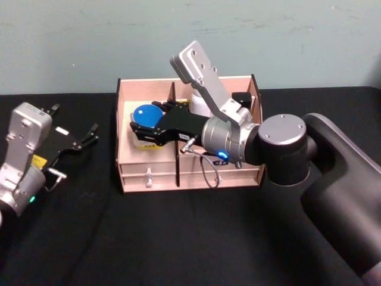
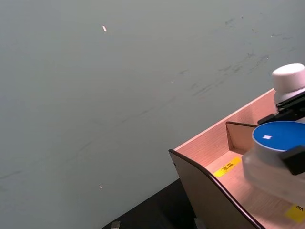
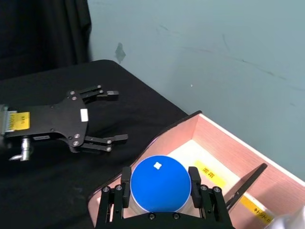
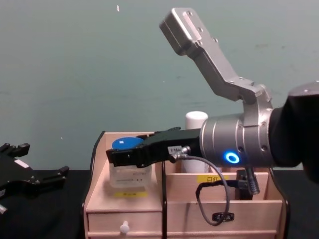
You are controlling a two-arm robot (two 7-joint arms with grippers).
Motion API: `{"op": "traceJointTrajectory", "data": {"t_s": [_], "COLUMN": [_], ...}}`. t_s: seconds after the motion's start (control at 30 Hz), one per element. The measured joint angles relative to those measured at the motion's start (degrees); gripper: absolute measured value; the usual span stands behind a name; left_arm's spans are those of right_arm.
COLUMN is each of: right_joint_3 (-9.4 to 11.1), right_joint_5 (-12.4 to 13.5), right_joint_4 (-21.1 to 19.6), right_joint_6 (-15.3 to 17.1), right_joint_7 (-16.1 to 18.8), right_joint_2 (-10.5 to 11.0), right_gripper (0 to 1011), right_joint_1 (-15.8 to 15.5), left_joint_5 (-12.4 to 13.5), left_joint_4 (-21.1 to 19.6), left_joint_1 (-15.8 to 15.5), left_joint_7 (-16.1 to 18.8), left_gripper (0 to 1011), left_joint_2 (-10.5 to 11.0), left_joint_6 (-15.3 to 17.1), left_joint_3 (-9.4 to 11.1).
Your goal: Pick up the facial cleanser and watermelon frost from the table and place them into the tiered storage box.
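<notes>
Head view: the tiered storage box [image 1: 149, 176] stands at the centre of the black desk [image 1: 89, 238], its open compartments facing up and a white-knobbed drawer [image 1: 149, 176] in its front. The right arm reaches over the box from the right side. The right pincer [image 1: 143, 126] pinches a clear container with a round blue lid [image 1: 146, 114], holding it over the box's left compartment. In the right wrist view, 1 black finger [image 3: 125, 183] presses against each side of the blue lid [image 3: 159, 183]. In the chest view, the clear container [image 4: 128, 172] sits low in the left compartment, above a yellow label [image 4: 130, 193]; whether its base touches the compartment floor cannot be determined.

A white-capped bottle [image 4: 196, 124] stands upright in a rear compartment of the box, behind the right pincer.

The left pincer [image 1: 89, 136] hangs over the desk to the left of the box, well apart from it. Its fingers are spread and hold nothing, as the right wrist view confirms [image 3: 112, 114].
</notes>
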Motion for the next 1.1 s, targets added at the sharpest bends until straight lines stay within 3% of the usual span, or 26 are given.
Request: {"op": "traceJointTrajectory", "data": {"t_s": [0.33, 0.7, 1.1], "right_joint_3": [0.6, 0.7, 0.7], "right_joint_5": [-0.5, -0.8, -0.8], "right_joint_4": [3.2, 3.4, 3.4], "right_joint_6": [-0.1, 0.4, 0.3], "right_joint_7": [-0.4, -0.7, -0.6], "right_joint_2": [-1.2, -1.5, -1.4], "right_gripper": [721, 722, 1003], "right_joint_1": [1.3, 1.4, 1.4], "left_joint_5": [0.0, 0.0, 0.0], "left_joint_4": [0.0, 0.0, 0.0], "left_joint_1": [0.0, 0.0, 0.0], "left_joint_7": [0.0, 0.0, 0.0], "left_gripper": [1001, 1001, 1001], "left_joint_2": [0.0, 0.0, 0.0], "left_joint_6": [0.0, 0.0, 0.0], "left_joint_3": [0.0, 0.0, 0.0]}}
